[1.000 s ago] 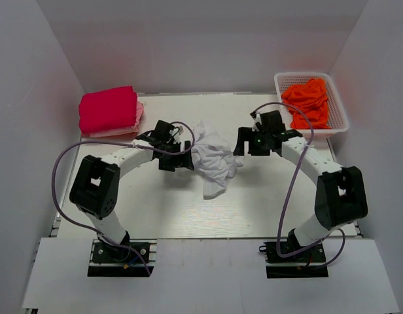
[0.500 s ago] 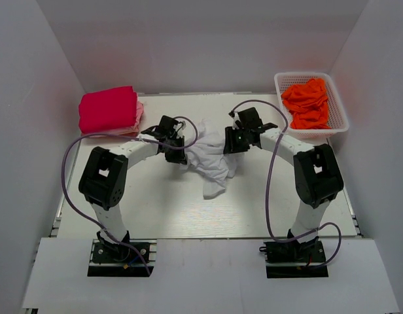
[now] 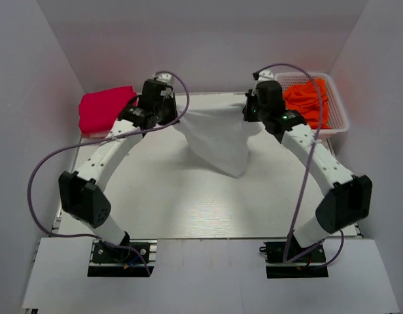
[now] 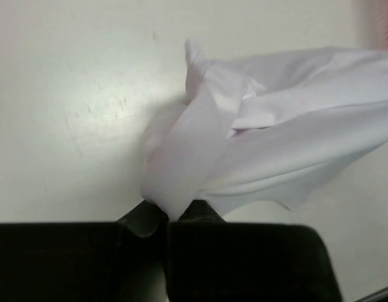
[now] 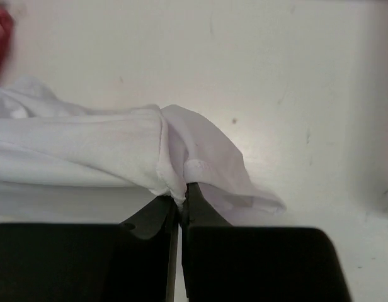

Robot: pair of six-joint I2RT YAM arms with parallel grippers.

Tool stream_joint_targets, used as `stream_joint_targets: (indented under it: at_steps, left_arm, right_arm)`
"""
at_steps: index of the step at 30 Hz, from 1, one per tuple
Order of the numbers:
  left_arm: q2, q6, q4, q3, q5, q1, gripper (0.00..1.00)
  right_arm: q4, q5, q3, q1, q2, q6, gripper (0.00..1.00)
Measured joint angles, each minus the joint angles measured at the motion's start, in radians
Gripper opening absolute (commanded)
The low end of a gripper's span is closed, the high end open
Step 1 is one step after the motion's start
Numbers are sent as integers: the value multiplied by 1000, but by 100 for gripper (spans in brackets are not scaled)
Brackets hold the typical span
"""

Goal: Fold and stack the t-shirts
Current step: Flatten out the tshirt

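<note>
Holding the white shirt [image 3: 218,140] spread between them over the far half of the table [image 3: 188,203], your left gripper [image 4: 167,217] and right gripper [image 5: 181,201] each pinch shut on its upper edge, with the crimson shirt [image 3: 102,110] far left and the orange shirts [image 3: 311,101] in the basket [image 3: 340,123] far right.

Bright, soft shadows (wrist views blurred)

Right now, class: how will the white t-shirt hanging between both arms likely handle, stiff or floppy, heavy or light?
Probably floppy: the white t-shirt sags to a point between its held edges. Likely light: two small pinches carry it.
</note>
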Motion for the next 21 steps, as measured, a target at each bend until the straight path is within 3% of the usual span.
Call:
stream_joint_targets:
  at_steps: [4,8,16,21]
  left_arm:
    - [-112,3,-5,108,-19,-3,0]
    - [-249,18,26,119,57,-10,0]
    - [-492,34,120,104,177,-15,0]
    - [-530,1,119,103,167,-19,0]
  right_arm:
    - [19,55,54,2,-160,-38,0]
    - [36,39,78,10,-319,-90,0]
    - [85,-166,70,12,-601,-176,0]
    - [108,-254,-6,13,-681,-165,0]
